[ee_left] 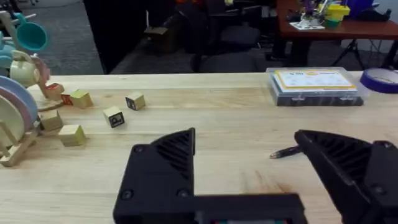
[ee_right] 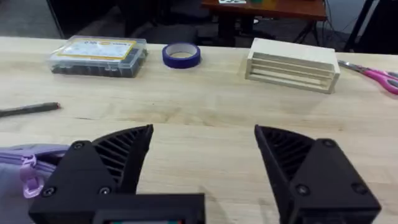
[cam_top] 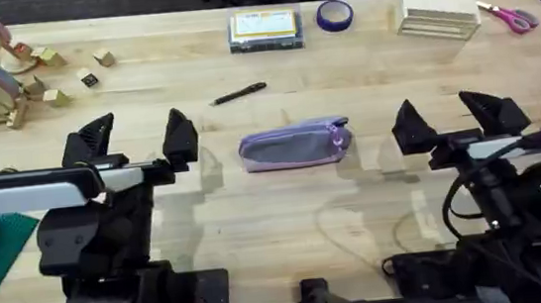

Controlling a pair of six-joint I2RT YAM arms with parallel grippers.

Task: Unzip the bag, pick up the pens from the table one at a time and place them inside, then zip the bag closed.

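— So, from above, where's the bag [cam_top: 295, 145]?
— Between the left gripper [cam_top: 138, 136] and right gripper [cam_top: 450, 112], both wide open. It looks soft; grab its zipper tab.
— And the wrist views?
— A thin, dark pen [ee_left: 285, 152] sits just past the left fingers; the bag's purple end [ee_right: 28, 163] is beside the right ones.

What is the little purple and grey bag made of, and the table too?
The small grey pouch with lilac trim looks like soft matte fabric: its sides sag and crease. The light tabletop looks like smooth wood, with plank strips and grain showing.
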